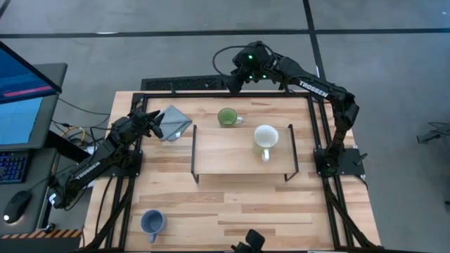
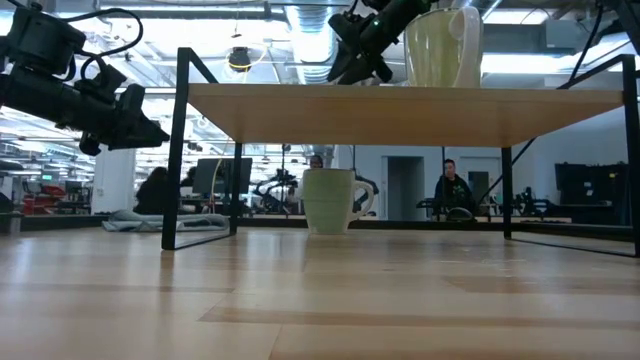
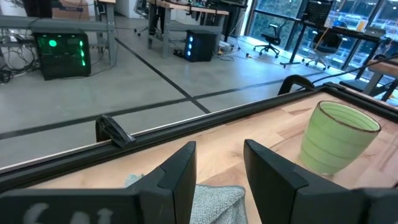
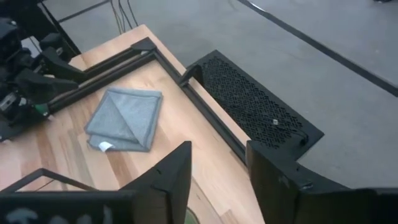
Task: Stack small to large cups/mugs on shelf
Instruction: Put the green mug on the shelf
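Note:
The cream-white mug [image 1: 265,138] stands upright on the light-wood shelf [image 1: 232,151], toward its right end; it also shows in the low view [image 2: 443,45]. The green mug [image 1: 227,117] stands on the table just behind the shelf and also shows in the left wrist view [image 3: 336,137]. The blue mug [image 1: 152,223] stands on the table near the front left. My left gripper [image 1: 156,121] is open and empty over the folded grey cloth [image 1: 174,123]. My right gripper [image 1: 234,83] is open and empty, raised over the table's far edge behind the green mug.
The grey cloth [image 4: 124,118] lies flat at the table's far left. Black frame rails [image 1: 211,95] run along the table's edges. The shelf's thin black legs [image 2: 178,150] stand on the table. People show in the room beyond [image 2: 452,190].

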Robot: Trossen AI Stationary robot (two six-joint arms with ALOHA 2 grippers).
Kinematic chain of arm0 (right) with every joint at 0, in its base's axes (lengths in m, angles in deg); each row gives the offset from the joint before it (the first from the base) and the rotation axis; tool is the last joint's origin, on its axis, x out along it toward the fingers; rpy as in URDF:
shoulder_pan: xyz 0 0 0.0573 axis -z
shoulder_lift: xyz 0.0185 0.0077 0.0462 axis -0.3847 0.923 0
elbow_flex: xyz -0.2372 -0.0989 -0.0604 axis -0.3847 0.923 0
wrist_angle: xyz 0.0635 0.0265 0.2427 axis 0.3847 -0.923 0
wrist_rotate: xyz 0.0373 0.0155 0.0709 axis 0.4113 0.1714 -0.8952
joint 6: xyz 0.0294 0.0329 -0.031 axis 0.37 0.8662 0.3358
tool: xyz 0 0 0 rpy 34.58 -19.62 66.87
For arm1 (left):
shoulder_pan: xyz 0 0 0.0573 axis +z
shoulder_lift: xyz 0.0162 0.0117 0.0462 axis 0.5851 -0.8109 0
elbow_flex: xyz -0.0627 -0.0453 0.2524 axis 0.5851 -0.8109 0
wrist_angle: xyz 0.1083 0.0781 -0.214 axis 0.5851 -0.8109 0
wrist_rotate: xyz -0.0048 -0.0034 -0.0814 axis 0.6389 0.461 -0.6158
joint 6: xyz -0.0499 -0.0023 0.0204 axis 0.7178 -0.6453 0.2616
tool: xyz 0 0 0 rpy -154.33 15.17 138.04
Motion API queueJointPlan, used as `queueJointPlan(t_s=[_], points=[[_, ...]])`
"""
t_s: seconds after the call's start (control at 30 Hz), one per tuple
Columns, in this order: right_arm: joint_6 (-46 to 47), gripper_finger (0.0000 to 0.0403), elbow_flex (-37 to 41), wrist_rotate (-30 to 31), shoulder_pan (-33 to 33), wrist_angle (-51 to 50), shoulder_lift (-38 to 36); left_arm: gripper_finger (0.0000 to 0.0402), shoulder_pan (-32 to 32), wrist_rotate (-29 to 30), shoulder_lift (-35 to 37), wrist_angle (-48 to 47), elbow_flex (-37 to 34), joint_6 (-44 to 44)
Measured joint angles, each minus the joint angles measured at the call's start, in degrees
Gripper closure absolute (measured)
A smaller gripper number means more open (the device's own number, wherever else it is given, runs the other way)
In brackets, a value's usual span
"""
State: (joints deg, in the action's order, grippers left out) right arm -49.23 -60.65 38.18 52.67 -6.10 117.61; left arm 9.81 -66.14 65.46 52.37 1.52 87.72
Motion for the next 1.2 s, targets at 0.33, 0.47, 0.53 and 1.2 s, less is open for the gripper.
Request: queueJointPlan(t_s=[0.33,0.47,0.53,1.2], points=[[-0.42,0.0165,0.00,-0.04,-0.85,-0.20,0.00,0.0277,0.00,0.00,0.00,-0.04,-0.02,0.04],[-1.27,0.0163,0.00,-0.06,-1.67,-0.20,0.00,0.0277,0.00,0.00,-0.02,-0.04,-0.02,0.07],[-3.19,0.0163,0.00,-0.08,-2.18,-0.22,0.00,0.0277,0.00,0.00,-0.01,-0.04,-0.04,0.02],[-12.53,0.0163,-0.04,0.11,-0.21,2.16,-0.02,0.0277,0.00,0.00,-0.01,-0.07,-0.07,-1.36]])
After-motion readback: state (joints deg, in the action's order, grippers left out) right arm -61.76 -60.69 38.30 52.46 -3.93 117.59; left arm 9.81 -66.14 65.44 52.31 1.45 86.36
